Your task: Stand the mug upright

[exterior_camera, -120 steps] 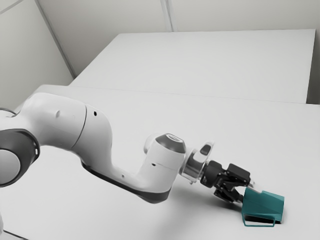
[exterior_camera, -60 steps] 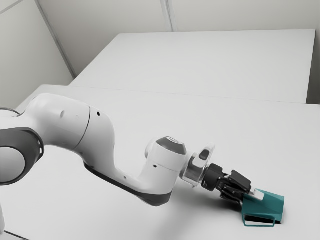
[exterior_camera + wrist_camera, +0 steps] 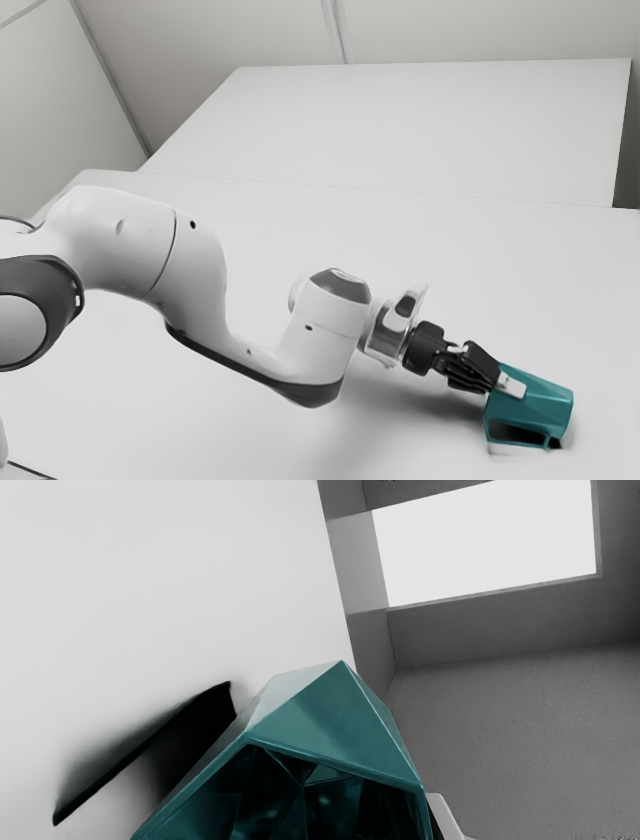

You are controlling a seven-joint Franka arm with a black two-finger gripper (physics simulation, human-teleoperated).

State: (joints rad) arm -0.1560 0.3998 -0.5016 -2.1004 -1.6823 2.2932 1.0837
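Room first: pale walls (image 3: 240, 30) behind, and in the wrist view a rough grey wall (image 3: 525, 720) with a bright white rectangle (image 3: 485, 545) above a corner of it. Broad, smooth, pale grey bench (image 3: 450, 260) underneath the work.

My arm, white with dark grey trim (image 3: 120, 240), comes in from the exterior view's left, bends low over the bench and reaches toward that view's right. At its end, my black two-part claw (image 3: 512, 386), angled down, its pale end against the side of the mug near the mouth. State of the claw: cannot tell from here whether it stands apart, together or clamped on the mug.

Specimen: teal, glossy, faceted mug (image 3: 540, 402), near the exterior view's lower right corner. It lies over on its side, body tilted, mouth toward my hand, base pointing away from me. Wrist view looks into the mouth: dark hollow, flat angled panels, some glints.

Smaller notes: thin teal handle (image 3: 520, 444) on the mug's lower side, down by the bench. Black patch (image 3: 195, 740) beside the mug in the wrist view, soft along part of its edge; shadow or handle, cannot tell which.
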